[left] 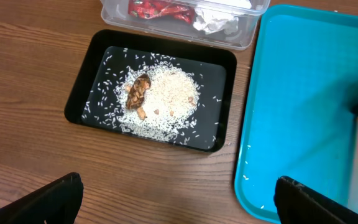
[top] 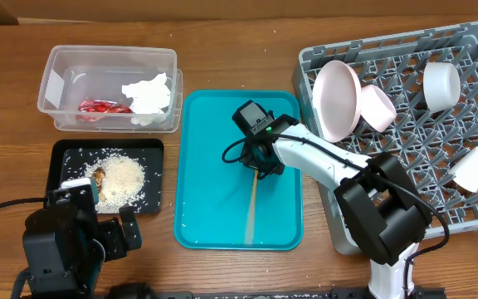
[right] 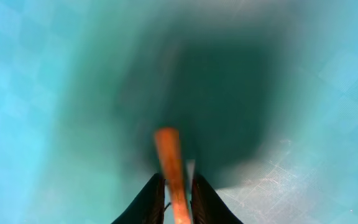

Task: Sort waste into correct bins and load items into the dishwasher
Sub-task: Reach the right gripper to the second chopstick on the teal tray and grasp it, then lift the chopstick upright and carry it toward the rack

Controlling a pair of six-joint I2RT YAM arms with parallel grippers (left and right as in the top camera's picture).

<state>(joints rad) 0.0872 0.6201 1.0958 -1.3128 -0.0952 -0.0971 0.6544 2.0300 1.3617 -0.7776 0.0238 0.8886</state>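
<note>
1. Wooden counter [top: 222, 50]: your right pincer [right: 174, 186] is narrow, closing around a chopstick [right: 168, 155] on the teal tray [top: 214, 166].
2. Your left pincer [left: 179, 199] sits wide, near left.
3. Next, probably finish closing on it.

dish rack [top: 413, 145] 1, 3 o'clock | white dishes [top: 336, 100] 4 | teal tray [top: 214, 166] 1 | chopstick [top: 253, 208] 1 visible | clear tub [top: 56, 83] 1, 10 o'clock | black tray [top: 154, 196] 1, 8 o'clock | wrapper [top: 102, 106] 1 | napkin [top: 149, 95] 1 | food scrap [left: 137, 93] 1
</note>
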